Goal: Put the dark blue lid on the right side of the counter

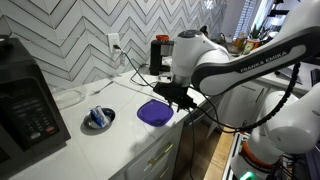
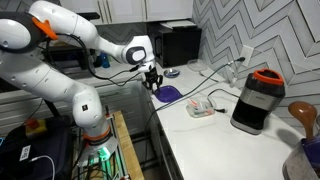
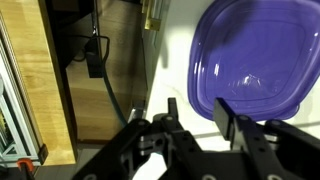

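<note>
While claw [image 3: 196, 110] hangs spread, dark blue lid [image 3: 250, 55] flat on counter [image 1: 105, 145]

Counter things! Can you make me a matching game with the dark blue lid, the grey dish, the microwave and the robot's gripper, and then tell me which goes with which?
Things:
1. dark blue lid
2. grey dish
3. microwave
4. gripper

Places or states:
A. black, at one end of the counter
B. jaws open, right by the lid's edge
C. lying flat near the counter's front edge
D. holding blue-and-white stuff, between the microwave and the lid

Pairs: 1-C, 2-D, 3-A, 4-B.
</note>
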Controlling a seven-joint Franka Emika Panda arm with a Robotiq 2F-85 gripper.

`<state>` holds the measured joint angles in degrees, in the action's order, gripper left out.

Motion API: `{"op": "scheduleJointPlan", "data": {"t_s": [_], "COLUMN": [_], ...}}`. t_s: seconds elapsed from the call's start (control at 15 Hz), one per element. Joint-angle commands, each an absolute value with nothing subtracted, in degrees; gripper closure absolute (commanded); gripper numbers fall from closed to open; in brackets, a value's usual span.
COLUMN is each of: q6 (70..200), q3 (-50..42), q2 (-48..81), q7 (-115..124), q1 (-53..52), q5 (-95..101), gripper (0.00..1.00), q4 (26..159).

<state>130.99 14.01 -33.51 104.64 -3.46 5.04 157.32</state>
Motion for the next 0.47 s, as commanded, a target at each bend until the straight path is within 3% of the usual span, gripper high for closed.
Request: {"op": "scheduleJointPlan", "data": {"t_s": [0.0, 0.2, 0.27, 0.33, 0.4], "q6": [126.19, 125.63, 127.71, 127.21, 127.21], "q3": [15.10, 13.61, 13.44, 14.84, 14.94], "q2": [-37.43, -44.42, -46.66, -39.98, -42.09], "q7": [105.58, 102.59, 101.44, 103.10, 102.48], "q1": [-1.64, -3.69, -4.13, -1.93, -2.10], "q5": [5.58, 3.63, 3.67, 4.28, 4.04], "gripper": [0.25, 0.03, 0.00, 0.13, 0.04], "q4": [157.14, 158.30, 158.82, 156.47, 156.47]}}
